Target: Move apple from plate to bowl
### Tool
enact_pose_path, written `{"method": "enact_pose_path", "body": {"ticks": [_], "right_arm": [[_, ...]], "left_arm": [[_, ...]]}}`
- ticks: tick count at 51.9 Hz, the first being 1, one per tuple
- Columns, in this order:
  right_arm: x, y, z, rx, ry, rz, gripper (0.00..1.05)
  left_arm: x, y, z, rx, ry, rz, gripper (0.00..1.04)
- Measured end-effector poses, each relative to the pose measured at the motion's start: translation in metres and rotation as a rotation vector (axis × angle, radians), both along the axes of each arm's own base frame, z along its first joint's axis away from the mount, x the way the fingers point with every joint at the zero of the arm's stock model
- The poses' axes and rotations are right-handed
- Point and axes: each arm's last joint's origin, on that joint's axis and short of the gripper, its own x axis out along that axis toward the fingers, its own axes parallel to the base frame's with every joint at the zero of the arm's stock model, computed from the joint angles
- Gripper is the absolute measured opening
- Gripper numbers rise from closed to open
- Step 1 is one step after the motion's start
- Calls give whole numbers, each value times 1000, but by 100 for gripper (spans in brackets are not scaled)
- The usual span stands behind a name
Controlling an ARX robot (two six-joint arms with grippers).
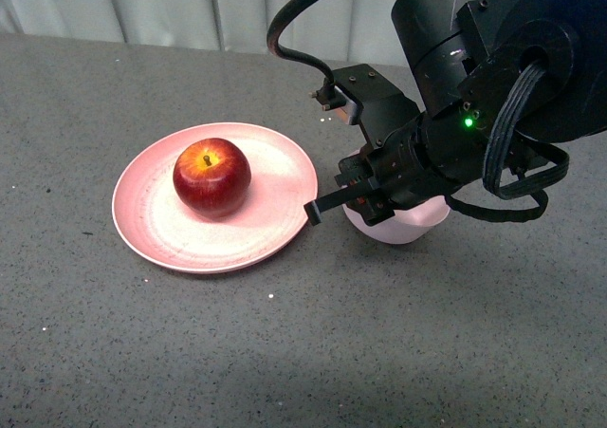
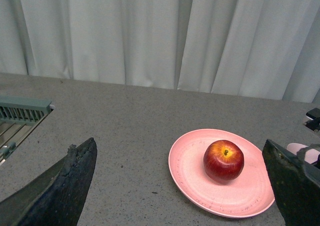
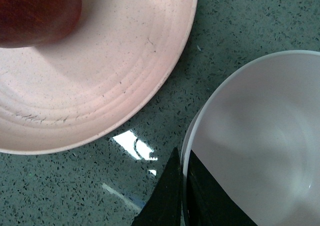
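The dark red apple (image 1: 211,176) (image 2: 223,160) (image 3: 37,13) sits upright in the middle of the salmon-pink plate (image 1: 156,229) (image 2: 187,173) (image 3: 110,80). Just right of the plate stands the pale pink bowl (image 1: 410,226) (image 2: 300,149) (image 3: 260,136), mostly hidden behind the right arm in the front view. My right gripper (image 1: 365,205) (image 3: 183,193) is shut on the bowl's rim, one finger inside and one outside. In the left wrist view my left gripper (image 2: 182,186) hangs open, well back from the plate, with nothing between its fingers (image 2: 75,171).
The grey speckled tabletop (image 1: 285,352) spreads around the dishes. A pale curtain (image 2: 160,35) hangs behind the table. A grey-green rack (image 2: 20,110) shows at the table's edge in the left wrist view. The right arm (image 1: 493,77) with its looping cable rises above the bowl.
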Motion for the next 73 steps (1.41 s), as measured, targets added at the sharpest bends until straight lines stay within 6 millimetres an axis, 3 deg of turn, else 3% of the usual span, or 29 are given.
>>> {"method": "enact_pose_path", "body": {"ticks": [14,24,31,37,44,54,60,63,68,73], "right_arm": [[3,3,-3,19,-16,-17,3],[1,0,-6,52,-10,-53,39],[-3,-7,-1,92,-49,-86,57],[-9,-18,16,139,-138,-133,73],[-25,-43,50,170,-304,-223,97],[-60,-76,62,187,-442,-314,92],[-82,-96,57,144,-771,-556,72],[-100,-111,68,188,-894,-608,58],[-121,-126,81,218,-946,-613,36],[-138,-136,80,207,-924,-607,19]], "left_arm": [[0,0,0,0,0,0,98],[0,0,0,0,0,0,98],[0,0,0,0,0,0,98],[0,0,0,0,0,0,98],[0,0,0,0,0,0,98],[0,0,0,0,0,0,98],[0,0,0,0,-1,-2,98],[0,0,0,0,2,0,98],[0,0,0,0,0,1,98],[0,0,0,0,0,1,98]]}}
